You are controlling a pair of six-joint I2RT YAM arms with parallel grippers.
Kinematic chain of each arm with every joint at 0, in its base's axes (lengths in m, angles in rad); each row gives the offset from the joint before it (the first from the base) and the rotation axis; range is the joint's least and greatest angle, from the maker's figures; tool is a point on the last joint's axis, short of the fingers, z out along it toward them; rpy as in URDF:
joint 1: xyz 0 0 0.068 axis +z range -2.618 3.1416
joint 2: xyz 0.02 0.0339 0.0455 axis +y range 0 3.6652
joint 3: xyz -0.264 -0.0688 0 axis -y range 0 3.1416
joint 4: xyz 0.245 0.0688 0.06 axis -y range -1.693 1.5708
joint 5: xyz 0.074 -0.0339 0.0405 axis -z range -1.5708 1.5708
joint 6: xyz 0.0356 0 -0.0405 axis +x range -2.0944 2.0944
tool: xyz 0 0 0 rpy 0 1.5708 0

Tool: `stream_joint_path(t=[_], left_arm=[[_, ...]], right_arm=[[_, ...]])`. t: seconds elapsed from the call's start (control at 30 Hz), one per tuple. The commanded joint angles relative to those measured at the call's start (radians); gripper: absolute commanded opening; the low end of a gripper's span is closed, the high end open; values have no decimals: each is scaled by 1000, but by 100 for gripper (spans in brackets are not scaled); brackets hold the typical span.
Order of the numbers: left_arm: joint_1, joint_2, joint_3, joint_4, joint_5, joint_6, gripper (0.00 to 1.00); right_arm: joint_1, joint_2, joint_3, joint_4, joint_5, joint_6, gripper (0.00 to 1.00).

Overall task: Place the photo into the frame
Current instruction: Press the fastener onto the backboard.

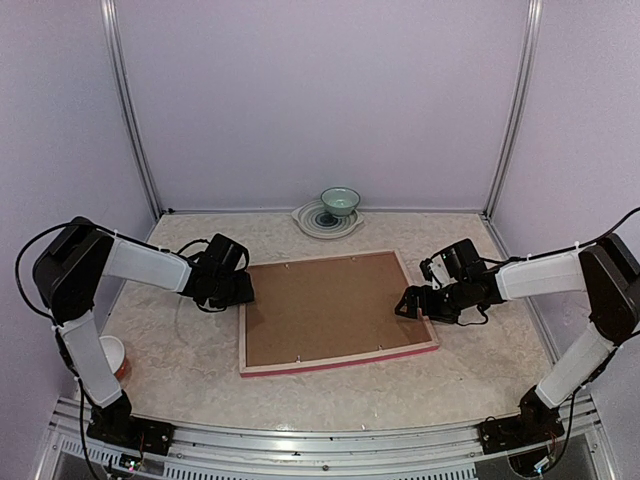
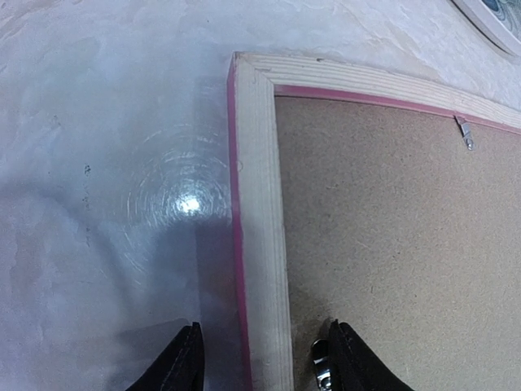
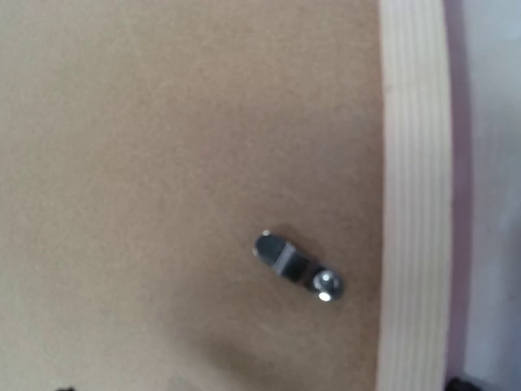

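Note:
The frame (image 1: 340, 361) lies face down in the middle of the table, pale wood up, with a pink edge showing. A brown backing board (image 1: 330, 305) fills it. The photo is hidden. My left gripper (image 1: 240, 290) is at the frame's left rail (image 2: 260, 204). Its fingers (image 2: 183, 366) stand apart, one on the table side and one over the board next to a metal clip (image 2: 323, 371). My right gripper (image 1: 412, 302) hovers open over the right rail (image 3: 413, 163), near a turn clip (image 3: 297, 267). Only slivers of its fingers show there.
A green bowl (image 1: 340, 202) sits on a patterned plate (image 1: 322, 222) at the back of the table, just beyond the frame. A white and orange cup (image 1: 113, 355) stands by the left arm's base. Enclosure walls and posts close in the sides.

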Motion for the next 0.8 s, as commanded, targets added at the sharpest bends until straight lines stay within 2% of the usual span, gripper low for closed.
stream_joint_path(t=[0.0, 0.4, 0.77], left_arm=[[-8, 15, -33, -86, 24, 11, 51], [11, -16, -26, -96, 19, 21, 46], [11, -19, -27, -104, 16, 19, 35]], right_arm=[[9, 12, -16, -9, 0, -7, 99], [10, 15, -11, -11, -3, -5, 99], [9, 22, -10, -8, -5, -6, 99]])
